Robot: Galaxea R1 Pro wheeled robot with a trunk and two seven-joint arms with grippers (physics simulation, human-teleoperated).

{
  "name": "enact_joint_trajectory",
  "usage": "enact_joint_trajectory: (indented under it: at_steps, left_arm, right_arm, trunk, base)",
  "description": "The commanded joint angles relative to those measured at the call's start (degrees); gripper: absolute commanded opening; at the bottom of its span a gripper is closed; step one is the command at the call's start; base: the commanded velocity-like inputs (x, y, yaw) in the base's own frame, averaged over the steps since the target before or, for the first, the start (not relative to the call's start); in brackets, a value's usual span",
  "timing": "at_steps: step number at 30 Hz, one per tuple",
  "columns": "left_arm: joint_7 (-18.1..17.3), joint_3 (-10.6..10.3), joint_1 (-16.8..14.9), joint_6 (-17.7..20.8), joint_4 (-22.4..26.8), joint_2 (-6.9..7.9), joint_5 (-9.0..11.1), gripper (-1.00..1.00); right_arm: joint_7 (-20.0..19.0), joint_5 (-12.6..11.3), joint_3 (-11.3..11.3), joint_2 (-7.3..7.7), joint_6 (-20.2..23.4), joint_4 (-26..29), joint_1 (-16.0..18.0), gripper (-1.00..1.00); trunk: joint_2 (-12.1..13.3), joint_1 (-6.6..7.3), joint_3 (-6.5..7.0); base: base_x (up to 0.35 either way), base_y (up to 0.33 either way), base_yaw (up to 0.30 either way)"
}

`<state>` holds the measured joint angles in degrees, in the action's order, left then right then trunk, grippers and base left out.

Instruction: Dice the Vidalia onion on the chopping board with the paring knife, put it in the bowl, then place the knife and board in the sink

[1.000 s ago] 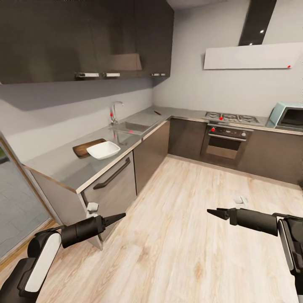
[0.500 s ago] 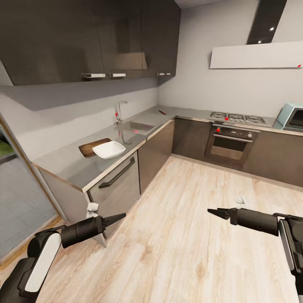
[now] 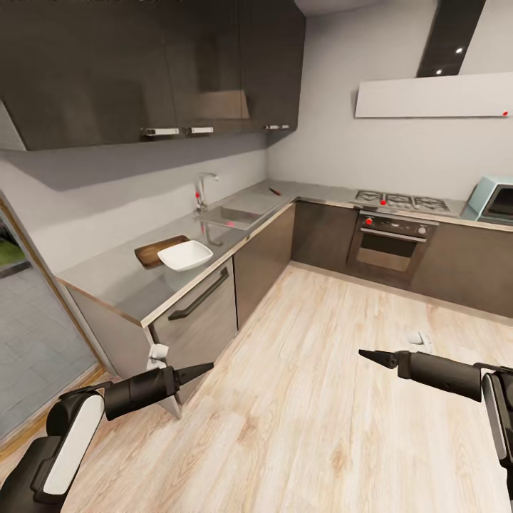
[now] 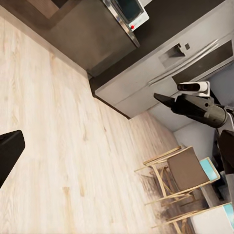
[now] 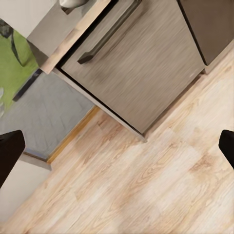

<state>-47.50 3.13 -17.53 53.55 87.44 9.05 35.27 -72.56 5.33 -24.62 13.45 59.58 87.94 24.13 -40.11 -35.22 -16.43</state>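
Here both empty tools, left point(image 3: 203, 368) and right point(image 3: 368, 355), look open, far from the worktop point(image 3: 128, 281) at ten o'clock; approaching carelessly risks clipping its corner.

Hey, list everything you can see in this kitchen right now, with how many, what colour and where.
chopping board: one, dark brown, on the countertop before the sink, partly under the bowl
bowl: one, white, countertop
sink: one, grey steel, chrome tap behind
paring knife: one, reddish, countertop beyond sink
hob: one, grey, above the oven
microwave: one, pale blue, far right
wall cabinets: dark, above countertop
chairs: wooden, in the left wrist view
left gripper: black, over floor
right gripper: black, over floor
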Motion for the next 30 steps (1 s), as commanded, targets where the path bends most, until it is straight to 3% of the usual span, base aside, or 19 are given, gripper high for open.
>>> enact_joint_trajectory:
  at_steps: [1, 20, 23, 30]
  left_arm:
    - [-0.19, 0.04, -0.04, 0.24, 0.04, 0.00, -0.03, 1.00]
    - [-0.10, 0.04, -0.05, 0.24, 0.03, 0.00, -0.03, 1.00]
    - [-0.08, 0.05, -0.06, 0.24, 0.01, 0.00, -0.03, 1.00]
    - [-0.11, 0.04, -0.06, 0.24, 0.01, 0.00, -0.03, 1.00]
  right_arm:
    - [-0.57, 0.57, -0.07, -0.01, 0.42, 0.04, 0.06, 1.00]
    - [-0.22, 0.48, -0.22, 0.17, 0.42, -0.04, 0.08, 1.00]
    - [-0.22, 0.49, -1.64, 0.15, 0.42, -0.04, 0.10, 1.00]
    - [-0.22, 0.43, -2.31, 0.17, 0.42, -0.05, 0.06, 1.00]
  trunk:
    - [0.35, 0.21, 0.10]
    - [7.97, 4.38, 3.52]
    - [9.17, 5.04, 4.05]
    - [11.98, 6.58, 5.31]
  base:
    - [0.000, 0.000, 0.000]
    - [0.000, 0.000, 0.000]
    - [0.000, 0.000, 0.000]
    - [0.000, 0.000, 0.000]
